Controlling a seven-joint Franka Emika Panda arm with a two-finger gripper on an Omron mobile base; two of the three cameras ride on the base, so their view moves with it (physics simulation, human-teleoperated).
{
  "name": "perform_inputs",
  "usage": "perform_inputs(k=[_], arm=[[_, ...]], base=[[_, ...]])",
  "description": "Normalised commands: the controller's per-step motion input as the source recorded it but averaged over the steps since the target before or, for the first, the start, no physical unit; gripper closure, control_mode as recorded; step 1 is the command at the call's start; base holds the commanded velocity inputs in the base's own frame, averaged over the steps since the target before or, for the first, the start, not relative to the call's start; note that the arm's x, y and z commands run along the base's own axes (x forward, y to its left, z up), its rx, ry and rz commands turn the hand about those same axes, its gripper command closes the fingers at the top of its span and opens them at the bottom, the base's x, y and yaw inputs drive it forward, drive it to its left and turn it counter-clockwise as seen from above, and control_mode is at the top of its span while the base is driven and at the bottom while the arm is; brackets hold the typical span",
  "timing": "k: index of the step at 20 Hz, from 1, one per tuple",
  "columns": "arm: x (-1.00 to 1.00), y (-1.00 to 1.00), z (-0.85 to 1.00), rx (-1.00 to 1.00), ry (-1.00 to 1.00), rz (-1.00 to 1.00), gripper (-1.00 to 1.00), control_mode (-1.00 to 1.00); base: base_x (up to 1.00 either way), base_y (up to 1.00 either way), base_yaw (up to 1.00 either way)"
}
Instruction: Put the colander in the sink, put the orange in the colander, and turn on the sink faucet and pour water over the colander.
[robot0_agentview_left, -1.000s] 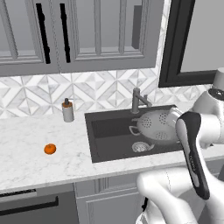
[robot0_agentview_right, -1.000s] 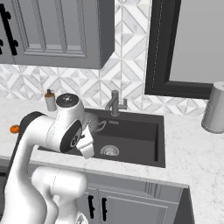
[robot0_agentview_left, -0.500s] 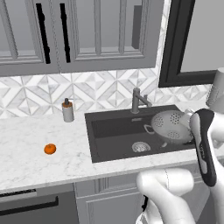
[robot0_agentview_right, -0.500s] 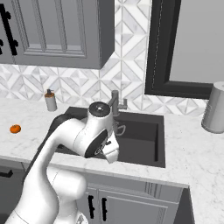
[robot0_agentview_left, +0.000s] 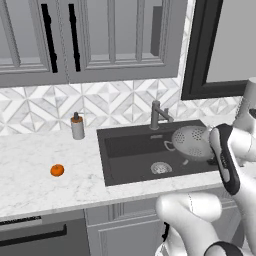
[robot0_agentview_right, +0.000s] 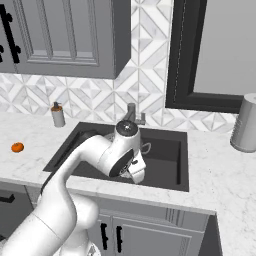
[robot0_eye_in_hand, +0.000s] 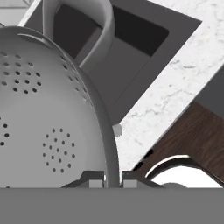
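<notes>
The silver perforated colander (robot0_agentview_left: 192, 142) hangs tilted over the right part of the dark sink (robot0_agentview_left: 130, 150). My gripper (robot0_eye_in_hand: 113, 178) is shut on its rim, which runs up between the two finger tips. In the hand view the colander (robot0_eye_in_hand: 43, 109) takes up the left side, with one loop handle (robot0_eye_in_hand: 94, 35) at the top and the sink (robot0_eye_in_hand: 131, 48) beyond it. The orange (robot0_agentview_left: 57, 170) lies on the marble counter far to the sink's left, also seen as the orange (robot0_agentview_right: 17, 147). The sink faucet (robot0_agentview_left: 157, 115) stands behind the basin with no water running.
A soap dispenser (robot0_agentview_left: 77, 126) stands on the counter left of the sink. A grey cylinder (robot0_agentview_right: 245, 122) stands on the counter at the far right. A round drain (robot0_agentview_left: 159, 167) sits in the basin floor. Grey wall cabinets hang above the tiled backsplash.
The arm has swung to the right, carrying the colander a little further over the right part of the sink. Most of that move came in the first half-second. The orange has stayed put.
</notes>
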Motion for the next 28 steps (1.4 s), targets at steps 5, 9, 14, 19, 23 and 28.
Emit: perform_inputs(k=[5, 9, 14, 19, 23, 28], arm=[[0.48, 0.00, -0.30, 0.00, 0.00, 0.00, 1.00, -1.00], [0.31, -0.11, -0.36, 0.00, 0.00, 0.00, 1.00, -1.00], [0.25, -0.15, -0.33, 0.00, 0.00, 0.02, 1.00, -1.00], [0.39, -0.04, -0.32, 0.00, -0.01, 0.05, 1.00, -1.00], [0.49, 0.00, -0.32, 0.00, 0.00, 0.08, 1.00, -1.00], [0.51, -0.12, -0.37, 0.11, 0.07, 0.07, 1.00, -1.00]], base=[[0.00, 0.00, 0.00], [0.00, 0.00, 0.00], [0.00, 0.00, 0.00], [0.00, 0.00, 0.00], [0.00, 0.00, 0.00], [0.00, 0.00, 0.00]])
